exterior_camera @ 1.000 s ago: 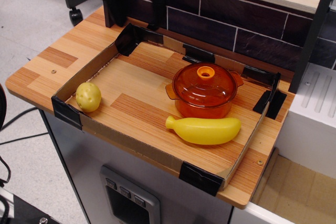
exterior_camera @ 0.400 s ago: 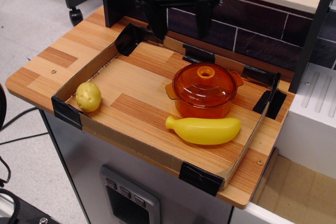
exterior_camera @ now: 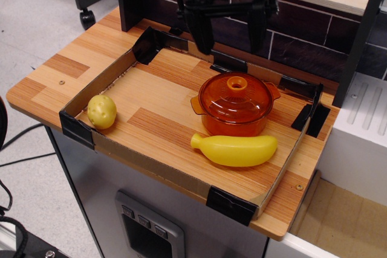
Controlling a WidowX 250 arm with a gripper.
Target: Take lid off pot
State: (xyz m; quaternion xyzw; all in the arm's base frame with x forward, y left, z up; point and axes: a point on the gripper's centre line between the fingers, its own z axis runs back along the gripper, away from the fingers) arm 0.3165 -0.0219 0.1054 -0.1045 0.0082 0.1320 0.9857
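The translucent orange pot (exterior_camera: 233, 122) stands in the right half of the shallow cardboard tray (exterior_camera: 181, 173). The domed orange lid (exterior_camera: 236, 97) sits closed on it, with its lighter orange knob (exterior_camera: 237, 81) at the centre. My black gripper (exterior_camera: 231, 46) hangs in the air above and slightly behind the pot, apart from the lid. Its two fingers (exterior_camera: 201, 31) are spread wide and hold nothing.
A yellow banana (exterior_camera: 236, 150) lies right in front of the pot, touching it. A yellow-green potato (exterior_camera: 101, 111) sits at the tray's left corner. A dark tiled wall (exterior_camera: 290, 34) rises behind the tray, and a black post (exterior_camera: 360, 34) stands at the right.
My gripper has moved right, from above the tray's far left corner to above the pot, and stayed at about the same height. The pot, lid, banana and potato have not moved.
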